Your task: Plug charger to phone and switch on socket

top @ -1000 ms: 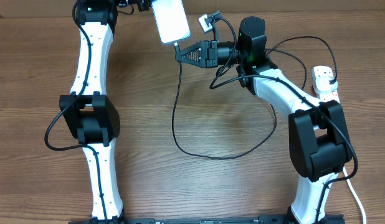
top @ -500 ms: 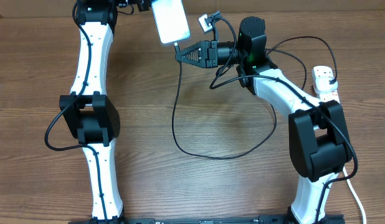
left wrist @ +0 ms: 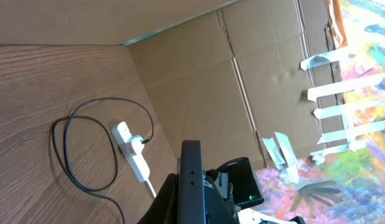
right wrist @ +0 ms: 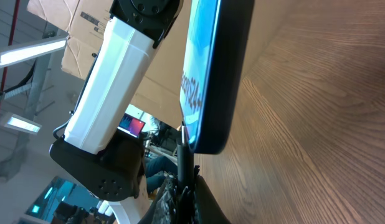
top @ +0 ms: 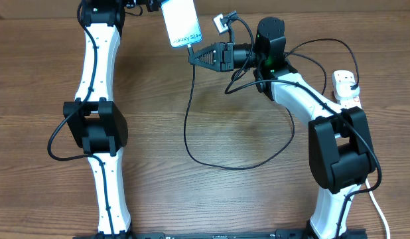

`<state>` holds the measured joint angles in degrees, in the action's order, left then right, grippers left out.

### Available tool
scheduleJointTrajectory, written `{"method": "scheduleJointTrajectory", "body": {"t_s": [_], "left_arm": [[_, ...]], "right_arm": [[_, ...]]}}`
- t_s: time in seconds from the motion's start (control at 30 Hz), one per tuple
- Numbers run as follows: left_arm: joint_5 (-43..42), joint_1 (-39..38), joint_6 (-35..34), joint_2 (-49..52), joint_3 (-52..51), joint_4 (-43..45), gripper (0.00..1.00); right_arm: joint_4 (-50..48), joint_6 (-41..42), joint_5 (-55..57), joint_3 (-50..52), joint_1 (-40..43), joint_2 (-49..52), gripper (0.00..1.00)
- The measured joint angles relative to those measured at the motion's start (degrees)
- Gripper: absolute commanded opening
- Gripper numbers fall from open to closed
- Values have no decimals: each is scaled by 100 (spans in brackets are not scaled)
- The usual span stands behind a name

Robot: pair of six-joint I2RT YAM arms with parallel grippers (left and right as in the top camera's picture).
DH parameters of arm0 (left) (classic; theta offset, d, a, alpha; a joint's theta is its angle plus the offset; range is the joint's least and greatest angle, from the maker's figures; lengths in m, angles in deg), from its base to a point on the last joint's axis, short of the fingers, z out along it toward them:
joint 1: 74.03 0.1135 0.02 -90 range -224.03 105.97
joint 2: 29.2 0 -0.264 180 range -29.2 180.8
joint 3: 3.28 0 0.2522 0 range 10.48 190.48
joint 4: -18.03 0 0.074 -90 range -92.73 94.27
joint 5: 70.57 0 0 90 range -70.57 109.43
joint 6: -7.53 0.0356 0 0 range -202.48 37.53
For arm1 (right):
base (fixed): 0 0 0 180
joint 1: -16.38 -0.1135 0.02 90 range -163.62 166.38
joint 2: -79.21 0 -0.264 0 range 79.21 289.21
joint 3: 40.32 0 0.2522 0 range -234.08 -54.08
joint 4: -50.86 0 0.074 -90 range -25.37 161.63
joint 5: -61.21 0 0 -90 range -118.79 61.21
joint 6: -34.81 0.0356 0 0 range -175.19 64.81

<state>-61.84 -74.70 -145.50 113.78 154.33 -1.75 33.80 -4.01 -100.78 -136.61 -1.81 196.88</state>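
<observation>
Phone [top: 180, 22] hung above the tabletop's far edge, clenched in the left tool [top: 154, 6], long axis running far-to-near (screen lit). At its near end, the right tool [top: 194, 56] pinched the charger [top: 189, 119] tip.

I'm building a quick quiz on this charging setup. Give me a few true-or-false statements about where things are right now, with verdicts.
1. The left hand grips the phone. True.
2. The phone's screen is dark. False: it is lit, with small text at its lower end.
3. The right hand pinches the charger cable right at the phone's lower end. True.
4. The power strip lies on the robot's left side. False: it lies on the robot's right side.
5. A white plug sits in the power strip. True.
</observation>
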Motion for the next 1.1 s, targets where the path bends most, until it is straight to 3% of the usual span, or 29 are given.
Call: {"method": "scheduleJointTrajectory", "body": {"t_s": [0.33, 1.1], "left_arm": [[2, 0, -284, 0, 0, -2, 4], [4, 0, -236, 0, 0, -22, 4]], "right_arm": [[0, 2, 11, 0, 0, 0, 4], [2, 0, 20, 0, 0, 0, 4]]}}
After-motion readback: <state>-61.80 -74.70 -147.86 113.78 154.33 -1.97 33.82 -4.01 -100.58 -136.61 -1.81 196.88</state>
